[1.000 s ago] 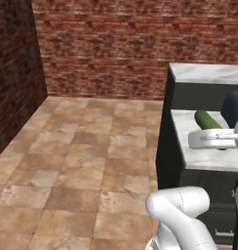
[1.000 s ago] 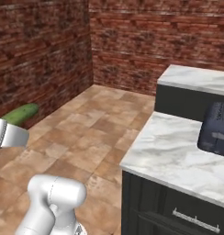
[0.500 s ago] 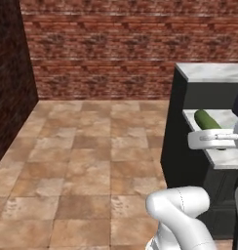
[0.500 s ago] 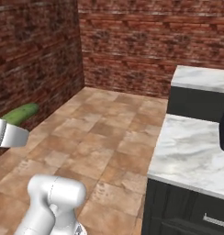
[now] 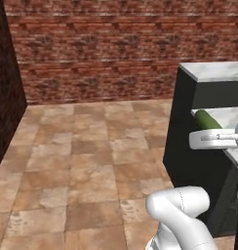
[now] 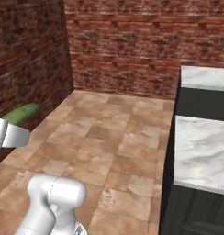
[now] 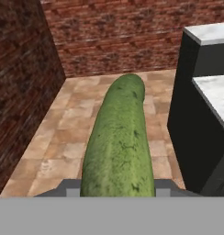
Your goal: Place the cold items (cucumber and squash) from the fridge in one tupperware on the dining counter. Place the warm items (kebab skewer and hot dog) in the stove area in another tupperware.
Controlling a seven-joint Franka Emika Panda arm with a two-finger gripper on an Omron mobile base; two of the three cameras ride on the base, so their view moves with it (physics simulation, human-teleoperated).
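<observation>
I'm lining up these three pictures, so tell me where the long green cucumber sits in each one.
Left base view: the long green cucumber pokes up at right, above the white gripper, before the dark marble-topped counter.
Right base view: cucumber at the left edge, over the tiled floor.
Hand view: cucumber fills the centre, running away from the camera.
Shared landmark: the red brick back wall.

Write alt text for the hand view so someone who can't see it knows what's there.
A green cucumber is held in the gripper and points away from the camera over a brown tiled floor. A red brick wall stands behind, and a dark cabinet with a white marble counter is on the right.
</observation>
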